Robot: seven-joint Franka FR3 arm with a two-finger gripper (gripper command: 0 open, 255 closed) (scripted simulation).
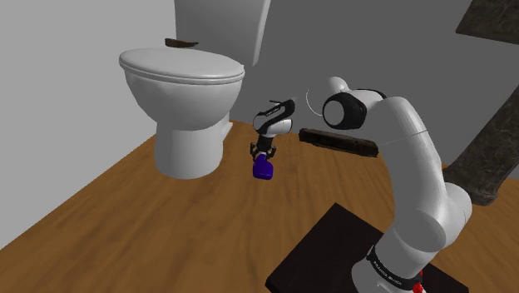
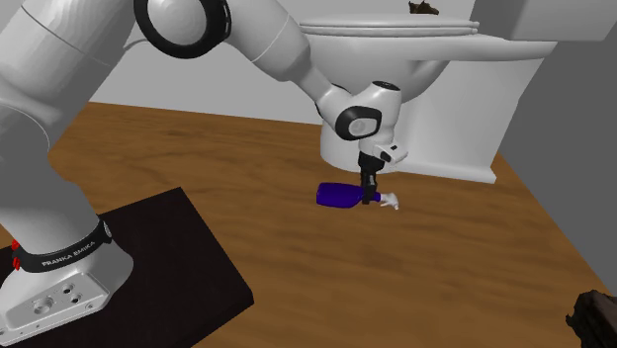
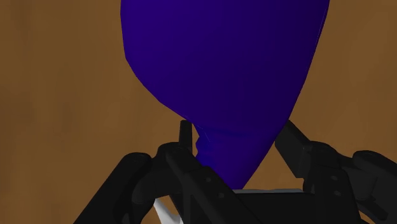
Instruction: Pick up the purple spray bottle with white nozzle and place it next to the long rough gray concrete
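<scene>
The purple spray bottle [image 2: 341, 195] lies on its side on the wooden floor in front of the toilet, its white nozzle [image 2: 390, 203] pointing toward the second exterior view's right. My gripper [image 2: 371, 196] comes straight down onto the bottle's neck and is shut on it. In the wrist view the black fingers [image 3: 185, 135] press against both sides of the narrow neck, and the purple body [image 3: 222, 63] widens beyond them. The shoulder view has the bottle [image 1: 264, 169] right under the gripper [image 1: 263, 156]. The long rough dark grey concrete block [image 1: 339, 141] lies on the floor behind the arm.
A white toilet [image 1: 183, 79] stands close beside the bottle, with a small dark object [image 1: 181, 42] on its lid. My black stand [image 1: 328, 250] is at the shoulder view's lower right. Open wooden floor [image 1: 150, 216] stretches toward the shoulder view's left.
</scene>
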